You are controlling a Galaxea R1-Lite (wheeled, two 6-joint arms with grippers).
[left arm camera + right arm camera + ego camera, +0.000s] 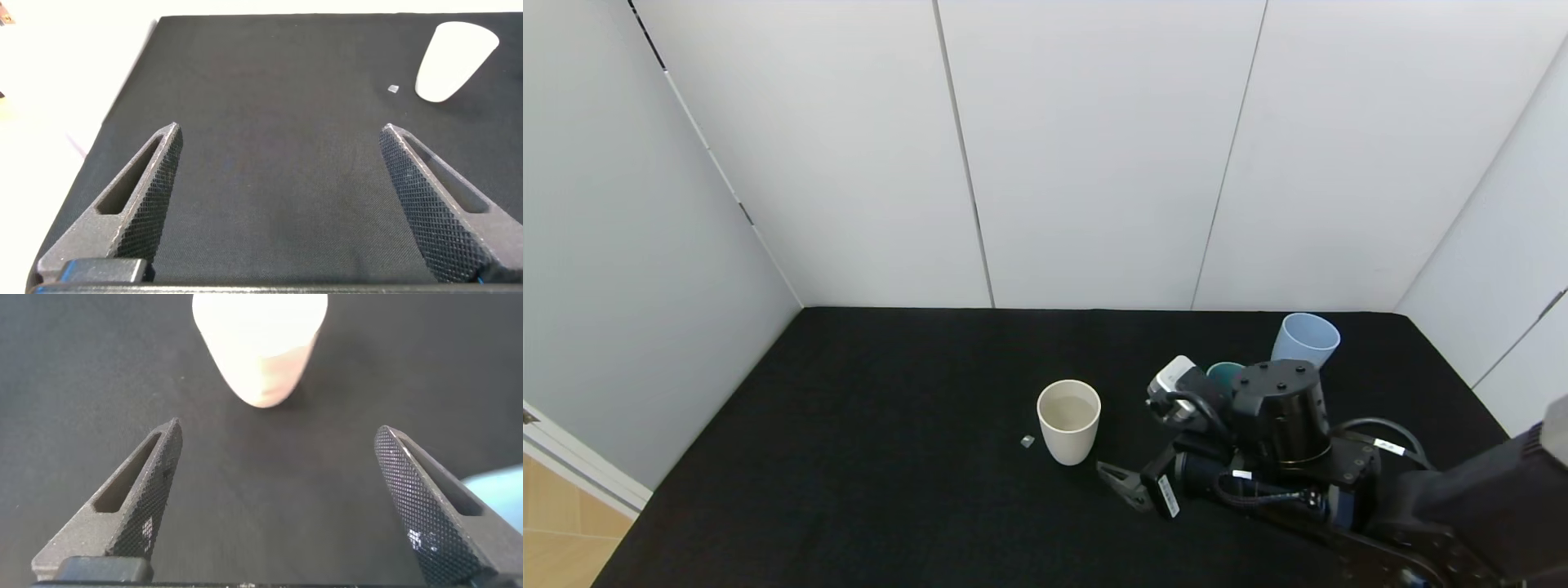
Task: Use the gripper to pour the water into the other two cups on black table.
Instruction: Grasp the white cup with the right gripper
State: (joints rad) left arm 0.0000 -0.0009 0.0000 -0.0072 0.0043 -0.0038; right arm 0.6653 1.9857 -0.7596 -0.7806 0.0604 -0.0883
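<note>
Head view: the right gripper (1123,482), jaws spread wide and empty, hovers above the black table (866,457) just right of the upright cream cup (1068,420) holding water; teal cup (1223,374) and blue cup (1305,339) stand behind the arm.

No text, brand, number or sign could be read anywhere in the pictures. The right gripper (1123,482) carried a white label (1167,495) with dark marks on its body, but the marks were too small to make out. A second small white tag (1389,447) sat on the arm's cable, to the right, and it was also not readable. The cups and the wall panels showed no print.
</note>
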